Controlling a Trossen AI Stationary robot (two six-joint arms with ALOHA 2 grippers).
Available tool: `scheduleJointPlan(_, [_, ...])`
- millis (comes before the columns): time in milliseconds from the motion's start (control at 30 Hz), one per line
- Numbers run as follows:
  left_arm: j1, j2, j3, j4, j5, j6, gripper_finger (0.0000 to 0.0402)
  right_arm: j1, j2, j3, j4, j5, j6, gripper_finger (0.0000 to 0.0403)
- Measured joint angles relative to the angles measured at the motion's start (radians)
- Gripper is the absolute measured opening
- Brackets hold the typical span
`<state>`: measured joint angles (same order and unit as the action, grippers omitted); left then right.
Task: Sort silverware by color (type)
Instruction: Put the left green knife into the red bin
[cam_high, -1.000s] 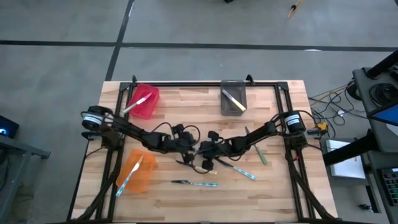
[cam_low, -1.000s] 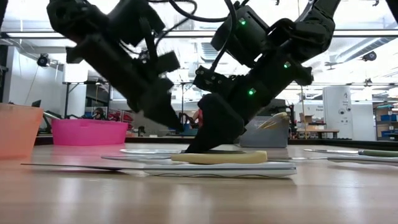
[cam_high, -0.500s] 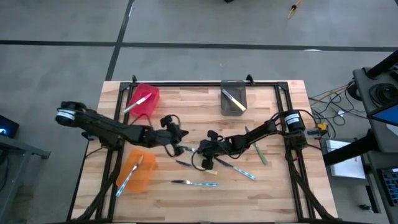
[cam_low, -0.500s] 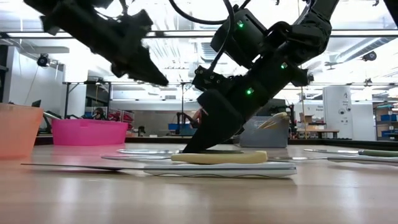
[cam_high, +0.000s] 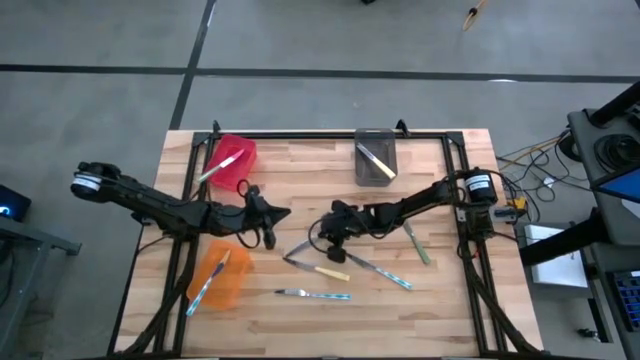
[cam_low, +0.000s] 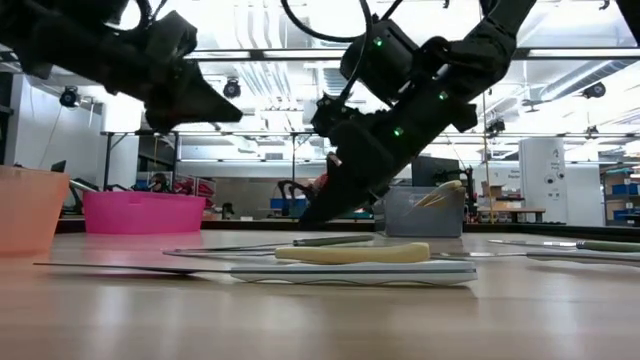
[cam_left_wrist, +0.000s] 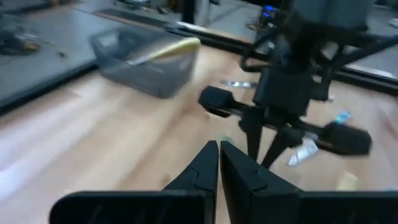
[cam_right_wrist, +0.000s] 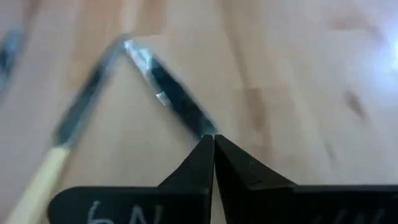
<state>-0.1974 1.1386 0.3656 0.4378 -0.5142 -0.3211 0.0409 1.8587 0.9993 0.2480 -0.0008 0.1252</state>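
Several knives lie on the wooden table. A dark-handled one (cam_high: 302, 247) and a yellow-handled one (cam_high: 322, 270) form a V near the middle. My right gripper (cam_high: 320, 236) is shut and hangs just above the dark-handled knife; in the low view its tip (cam_low: 308, 216) is clear of the table. My left gripper (cam_high: 287, 212) is shut, holds nothing, and is raised at mid-left (cam_low: 232, 116). A light-blue-handled knife (cam_high: 318, 295) lies near the front edge. Another knife with a light-blue handle (cam_high: 382, 271) and a green one (cam_high: 416, 243) lie to the right.
A red bin (cam_high: 232, 160) at the far left holds a knife. A grey bin (cam_high: 375, 158) at the far middle holds a yellow-handled one. An orange bin (cam_high: 220, 275) at the near left holds a light-blue one. A black frame (cam_high: 330, 134) runs round the table.
My left gripper has drawn back toward the table's left edge and risen, tipping closer to level. My right gripper has lifted off the table. The dark-handled knife now shows on the table, uncovered.
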Motion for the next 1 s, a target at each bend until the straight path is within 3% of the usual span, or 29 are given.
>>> scheduleJointPlan(100, [-0.003,0.039,-0.003,0.006,0.079,-0.021,0.0000,-0.018,-0.040,0.001,-0.038,-0.137,-0.136,0.0006])
scheduleJointPlan(300, [-0.015,0.228,0.068,0.052,0.168,-0.064,0.0000,-0.090,-0.118,0.002,-0.214,-0.155,-0.191,0.0008])
scheduleJointPlan(533, [-0.037,0.468,0.192,-0.013,0.258,-0.054,0.0000,-0.168,-0.168,0.002,-0.445,-0.167,0.046,0.0009])
scheduleJointPlan(667, [-0.036,0.544,0.227,-0.016,0.286,-0.062,0.0000,-0.186,-0.183,-0.001,-0.500,-0.263,0.170,0.0020])
scheduleJointPlan(800, [-0.037,0.575,0.240,-0.038,0.298,-0.087,0.0000,-0.186,-0.197,-0.002,-0.533,-0.299,0.235,0.0058])
scheduleJointPlan(1000, [-0.036,0.560,0.210,-0.056,0.290,-0.090,0.0000,-0.194,-0.185,-0.004,-0.528,-0.296,0.348,0.0154])
